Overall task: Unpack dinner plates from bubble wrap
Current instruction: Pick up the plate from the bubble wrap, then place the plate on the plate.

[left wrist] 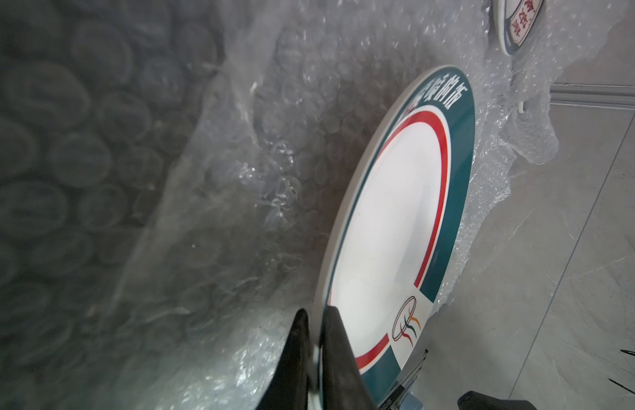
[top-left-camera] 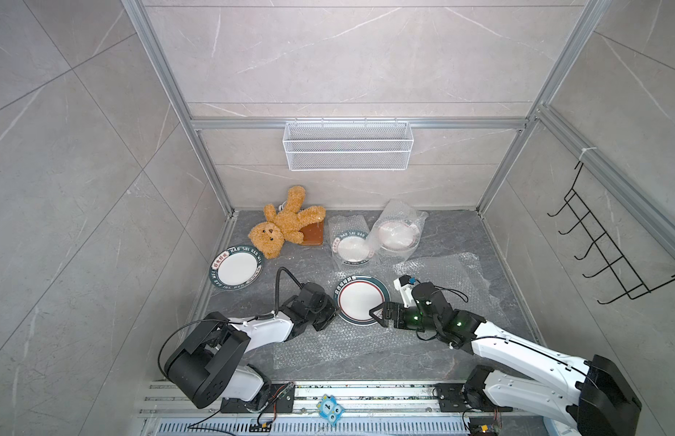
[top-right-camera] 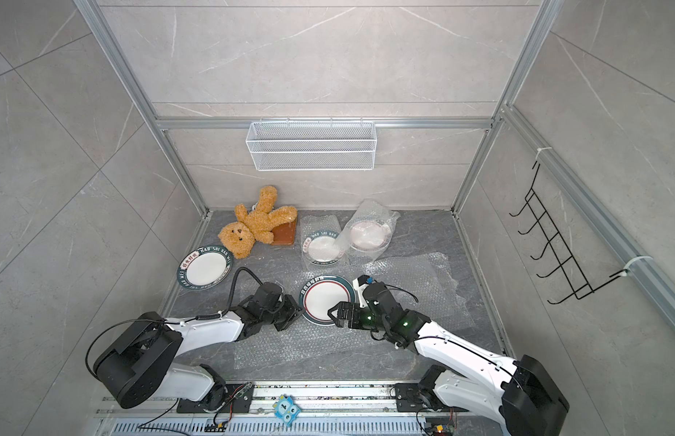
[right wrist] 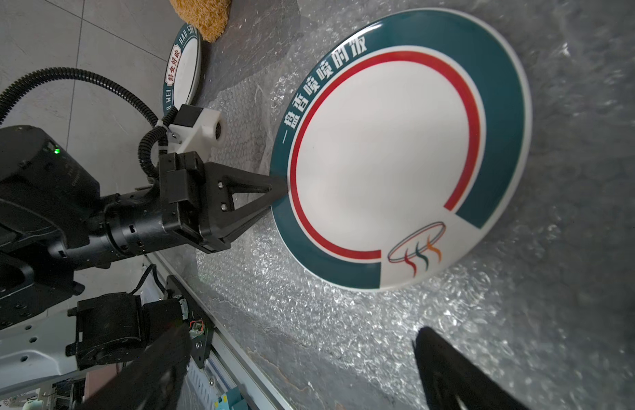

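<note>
A bare dinner plate [top-left-camera: 360, 298] [top-right-camera: 325, 299] with a green rim band and red ring lies on a flat sheet of bubble wrap [top-left-camera: 441, 275] mid-table. My left gripper [left wrist: 314, 316] [top-left-camera: 338, 307] is shut on this plate's left rim; the right wrist view shows the pinch on the plate [right wrist: 387, 149]. My right gripper [right wrist: 302, 330] [top-left-camera: 376, 315] hovers over the plate's near right edge, jaws wide apart and holding nothing. Another bare plate [top-left-camera: 236, 268] lies at the left. Two plates [top-left-camera: 352, 247] [top-left-camera: 398, 236] sit inside bubble wrap pouches at the back.
A brown teddy bear [top-left-camera: 281, 226] lies on a brown square slab [top-left-camera: 313, 234] at the back left. A white wire basket [top-left-camera: 347, 145] hangs on the rear wall, and a black hook rack [top-left-camera: 607, 249] on the right wall. A metal rail [top-left-camera: 366, 392] runs along the front.
</note>
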Controlling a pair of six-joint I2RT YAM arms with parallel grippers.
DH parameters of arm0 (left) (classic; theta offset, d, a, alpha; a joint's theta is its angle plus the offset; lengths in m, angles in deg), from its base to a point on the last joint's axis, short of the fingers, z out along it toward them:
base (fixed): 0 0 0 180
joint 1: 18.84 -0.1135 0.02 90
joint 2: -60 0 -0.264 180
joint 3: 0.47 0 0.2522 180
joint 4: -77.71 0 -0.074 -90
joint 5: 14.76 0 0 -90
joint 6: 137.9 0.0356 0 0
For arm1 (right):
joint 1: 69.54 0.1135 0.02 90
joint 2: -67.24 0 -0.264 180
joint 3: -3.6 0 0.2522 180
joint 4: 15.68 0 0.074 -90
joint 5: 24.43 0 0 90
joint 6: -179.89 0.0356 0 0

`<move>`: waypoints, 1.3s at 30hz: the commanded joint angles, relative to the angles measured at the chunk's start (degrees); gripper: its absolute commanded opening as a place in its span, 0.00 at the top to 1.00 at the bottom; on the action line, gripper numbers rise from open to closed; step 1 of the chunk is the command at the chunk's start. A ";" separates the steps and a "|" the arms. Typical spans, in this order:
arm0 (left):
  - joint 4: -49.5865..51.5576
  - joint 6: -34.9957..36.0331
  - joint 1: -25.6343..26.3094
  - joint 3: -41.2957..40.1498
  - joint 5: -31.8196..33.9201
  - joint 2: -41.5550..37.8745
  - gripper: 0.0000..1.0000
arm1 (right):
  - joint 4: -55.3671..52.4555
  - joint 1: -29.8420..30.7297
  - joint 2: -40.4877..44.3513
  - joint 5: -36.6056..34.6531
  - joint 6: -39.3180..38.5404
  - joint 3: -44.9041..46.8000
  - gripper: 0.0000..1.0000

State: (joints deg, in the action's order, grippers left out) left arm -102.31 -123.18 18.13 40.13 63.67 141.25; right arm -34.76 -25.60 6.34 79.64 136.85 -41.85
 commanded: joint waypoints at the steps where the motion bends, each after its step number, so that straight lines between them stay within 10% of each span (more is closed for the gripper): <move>1: 3.74 -0.41 -0.35 -0.30 1.55 -0.57 0.99 | -0.61 0.39 0.79 -1.22 0.24 0.24 0.00; 18: 26.68 11.57 -0.73 4.22 -0.66 -24.04 1.00 | -13.69 -0.38 2.02 -7.72 -6.14 -14.45 0.00; 29: 26.20 1.66 -6.84 5.69 4.43 -34.54 1.00 | -20.25 -3.69 9.85 -6.55 -7.18 -15.02 0.00; 39: 31.26 6.06 -33.05 10.99 -0.05 -35.98 1.00 | -22.47 -3.95 12.35 -7.08 -6.18 -12.29 0.00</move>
State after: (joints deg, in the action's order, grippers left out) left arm -71.16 -118.88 -8.39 48.39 66.42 107.57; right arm -55.00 -29.18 17.40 73.45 130.82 -55.29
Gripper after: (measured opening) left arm 0.077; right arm 0.998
